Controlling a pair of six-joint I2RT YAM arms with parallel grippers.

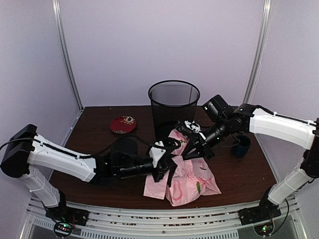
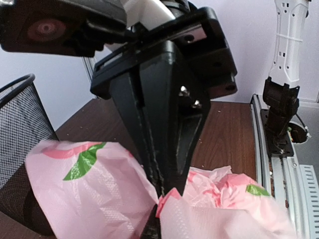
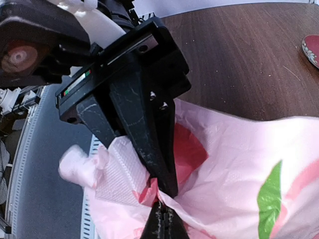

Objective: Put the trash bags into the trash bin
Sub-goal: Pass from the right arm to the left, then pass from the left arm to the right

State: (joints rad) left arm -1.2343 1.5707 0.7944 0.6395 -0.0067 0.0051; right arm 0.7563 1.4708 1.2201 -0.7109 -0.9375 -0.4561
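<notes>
1. Pincers closed on plastic: the left pincer [image 2: 158, 199] had its jaws pressed together on a fold of the trash bag [image 1: 187, 181], as the left wrist view showed.
2. The right pincer [image 3: 162, 194] was likewise clamped on the same bag, with pink film bunched at its tips.
3. Both arms gripped the bag's upper end, the side nearer the bin. The rest of the pale-pink printed bag lay crumpled on the bench [image 1: 249, 172], spreading toward the near edge.
4. The trash bin [image 1: 169, 114] stood upright just behind the bag at the back of the bench. Its mouth was open, and nothing pink showed inside it from overhead.
5. A red dish [image 1: 123, 124] lay to the left of the bin and a blue mug [image 1: 242, 146] sat to its right, beside the right arm. Both were apart from the bag.
6. The job appeared to be at an early stage. The two-handed grip was made and the held part of the bag was lifted, but the bag had yet to be carried over the rim and let go inside. Spread out, the bag looked wider than the bin's mouth and would probably need gathering to go in.
</notes>
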